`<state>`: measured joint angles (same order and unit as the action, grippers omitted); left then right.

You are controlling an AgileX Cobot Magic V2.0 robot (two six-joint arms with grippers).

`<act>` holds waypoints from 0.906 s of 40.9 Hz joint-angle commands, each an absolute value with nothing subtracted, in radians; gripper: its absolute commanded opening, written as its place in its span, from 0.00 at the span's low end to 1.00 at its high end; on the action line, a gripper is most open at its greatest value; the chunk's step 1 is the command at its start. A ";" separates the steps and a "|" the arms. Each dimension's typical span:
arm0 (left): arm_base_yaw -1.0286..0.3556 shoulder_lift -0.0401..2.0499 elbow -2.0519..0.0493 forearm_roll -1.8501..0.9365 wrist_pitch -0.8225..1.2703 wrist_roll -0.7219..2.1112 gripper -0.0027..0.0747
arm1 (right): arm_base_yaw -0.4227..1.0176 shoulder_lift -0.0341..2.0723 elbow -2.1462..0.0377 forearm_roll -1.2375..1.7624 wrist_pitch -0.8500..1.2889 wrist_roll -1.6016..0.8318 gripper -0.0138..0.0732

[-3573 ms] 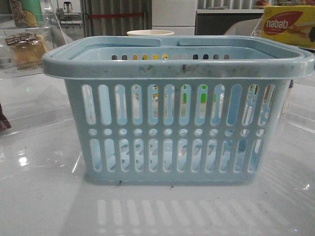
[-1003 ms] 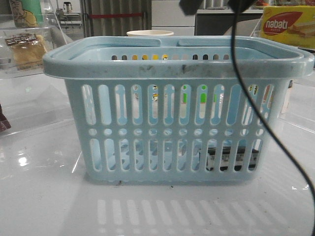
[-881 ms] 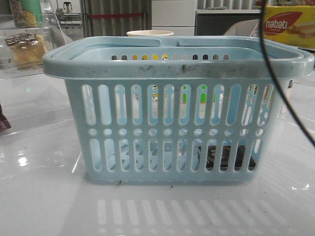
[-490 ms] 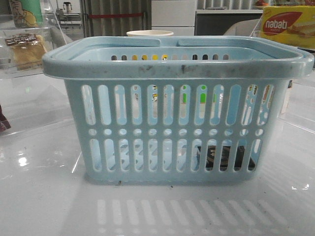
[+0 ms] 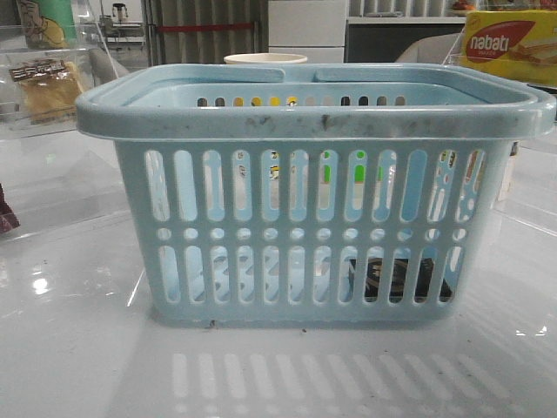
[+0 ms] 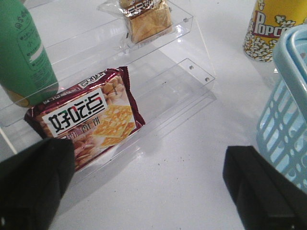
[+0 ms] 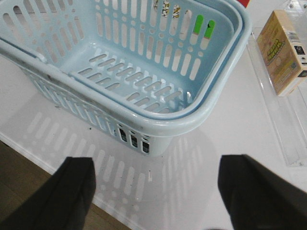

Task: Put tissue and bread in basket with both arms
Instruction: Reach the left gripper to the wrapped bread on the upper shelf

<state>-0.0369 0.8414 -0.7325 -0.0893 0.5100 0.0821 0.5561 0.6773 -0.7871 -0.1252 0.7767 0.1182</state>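
Observation:
The pale blue basket [image 5: 313, 113] stands mid-table. The tissue [image 5: 396, 279], a flat black pack, lies on its floor at the right and shows through the slots. In the right wrist view it is only dark patches behind the basket's [image 7: 192, 122] near corner slots [image 7: 133, 139]. The bread [image 6: 144, 19] lies in its clear wrapper on the upper step of a clear shelf, also seen at far left in the front view [image 5: 43, 83]. My left gripper [image 6: 148, 191] is open and empty above the table, between shelf and basket [image 6: 288, 110]. My right gripper [image 7: 156, 196] is open and empty beside the basket.
A maroon cracker pack [image 6: 86, 120] and a green bottle [image 6: 21, 52] are on the clear shelf near the bread. A popcorn cup [image 6: 268, 28] stands behind the basket. A yellow box [image 7: 283, 52] lies on another clear shelf at right. The table edge [image 7: 29, 148] is close.
The basket was empty 3.6 s ago. The tissue then dropped in at the right and settled flat. The arm and cable above the basket have left the front view.

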 commanded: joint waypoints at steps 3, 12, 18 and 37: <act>-0.040 1.009 -0.854 -0.103 0.359 0.074 0.92 | 0.555 0.676 -0.814 -0.144 0.711 0.112 0.88; -0.040 1.277 -1.053 -0.103 0.344 0.074 0.92 | 0.555 0.676 -0.814 -0.144 0.711 0.112 0.88; -0.040 1.438 -1.196 -0.096 0.342 0.074 0.92 | 0.555 0.676 -0.814 -0.144 0.711 0.112 0.88; -0.025 1.757 -1.489 -0.096 0.344 0.074 0.92 | 0.555 0.676 -0.814 -0.144 0.711 0.112 0.88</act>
